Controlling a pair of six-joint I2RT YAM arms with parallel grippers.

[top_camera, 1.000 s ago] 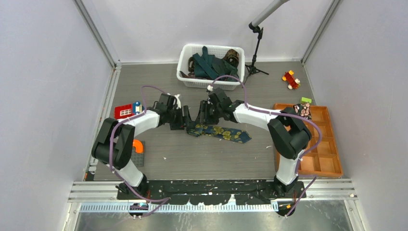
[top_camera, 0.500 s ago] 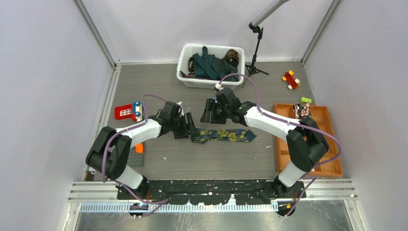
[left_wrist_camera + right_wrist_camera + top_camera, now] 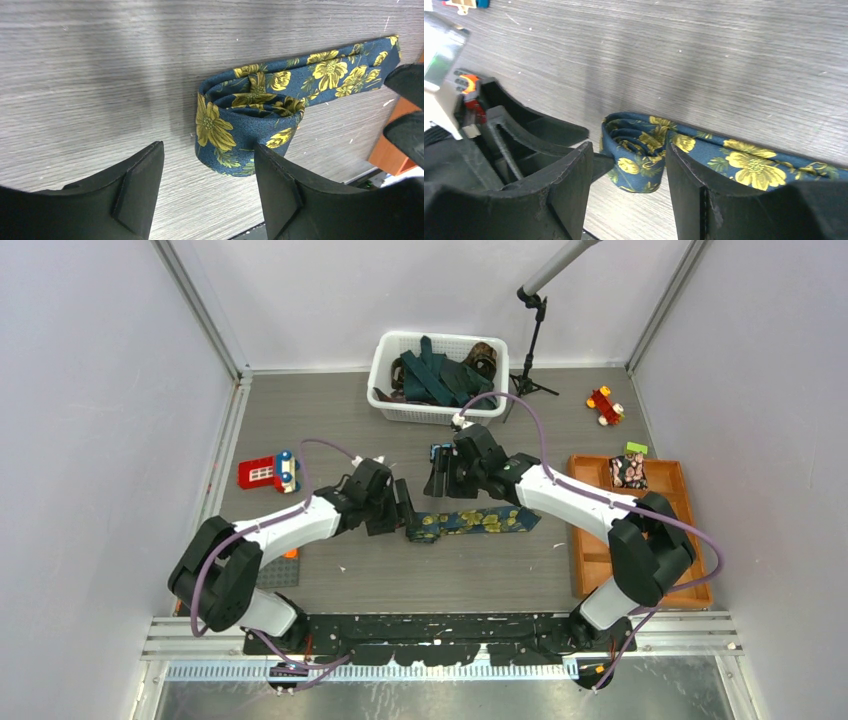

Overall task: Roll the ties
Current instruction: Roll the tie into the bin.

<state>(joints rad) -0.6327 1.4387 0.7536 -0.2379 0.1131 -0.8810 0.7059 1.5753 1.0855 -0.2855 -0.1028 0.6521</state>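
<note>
A navy tie with yellow flowers [image 3: 478,522] lies flat across the middle of the floor, its left end wound into a loose roll [image 3: 243,131] that stands on edge. My left gripper [image 3: 403,512] sits just left of the roll, jaws open; in its wrist view the roll lies just past the fingertips [image 3: 280,185], close to the right one. My right gripper [image 3: 441,486] hovers behind the roll [image 3: 636,152], open, with nothing between its fingers [image 3: 566,190]. More ties [image 3: 440,375], dark teal and brown, are piled in the white basket [image 3: 379,368].
An orange compartment tray [image 3: 684,540] at the right holds a small patterned bundle [image 3: 628,470]. A red toy [image 3: 262,472] lies at the left, a red toy car [image 3: 604,405] at the back right. A black stand [image 3: 531,350] rises beside the basket.
Both arms have moved to the right and slightly nearer, and the flowered tie has slid right with them. The right jaws have widened a little.
</note>
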